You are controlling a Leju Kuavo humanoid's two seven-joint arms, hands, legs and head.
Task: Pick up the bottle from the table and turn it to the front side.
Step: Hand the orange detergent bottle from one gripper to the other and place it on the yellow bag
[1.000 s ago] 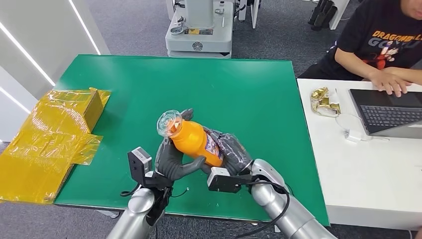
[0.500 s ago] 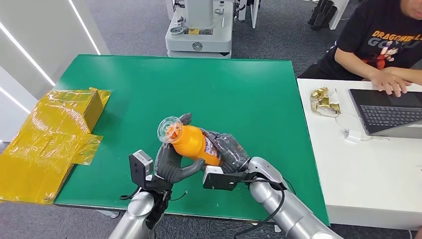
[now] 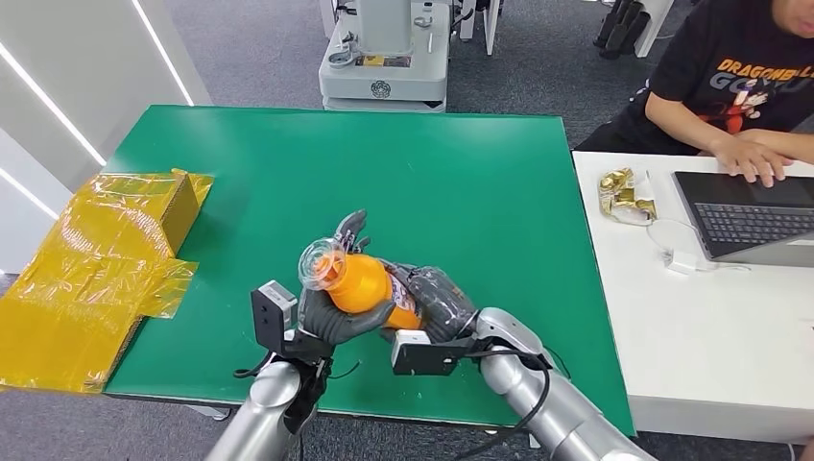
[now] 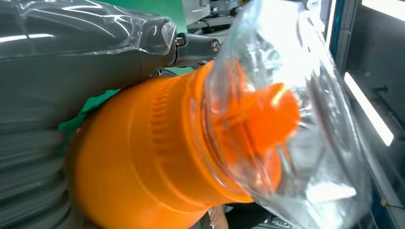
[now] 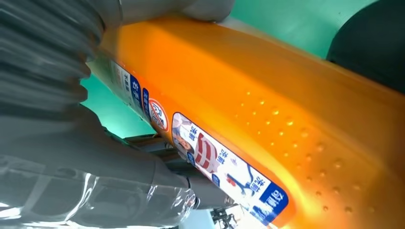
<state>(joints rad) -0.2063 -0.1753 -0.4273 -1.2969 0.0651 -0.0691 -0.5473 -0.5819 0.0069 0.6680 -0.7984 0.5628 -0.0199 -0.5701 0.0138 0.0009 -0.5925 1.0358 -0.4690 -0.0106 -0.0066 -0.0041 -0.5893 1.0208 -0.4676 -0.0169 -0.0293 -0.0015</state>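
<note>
Both hands partly hide the orange plastic bottle (image 3: 363,284) above the green tabletop's (image 3: 461,182) near edge; left hand (image 3: 331,305) is open and right hand (image 3: 437,298) wraps fingers around it

- The bottle (image 3: 365,285) is being held above the near edge of the table (image 3: 461,192), between the left hand (image 3: 331,312) and the right hand (image 3: 437,298).
- A box (image 3: 144,216) is being kept at the table's left edge.
- A person (image 3: 739,77) is being seated behind a laptop (image 3: 749,216) on the desk (image 3: 672,336) to the right.
</note>
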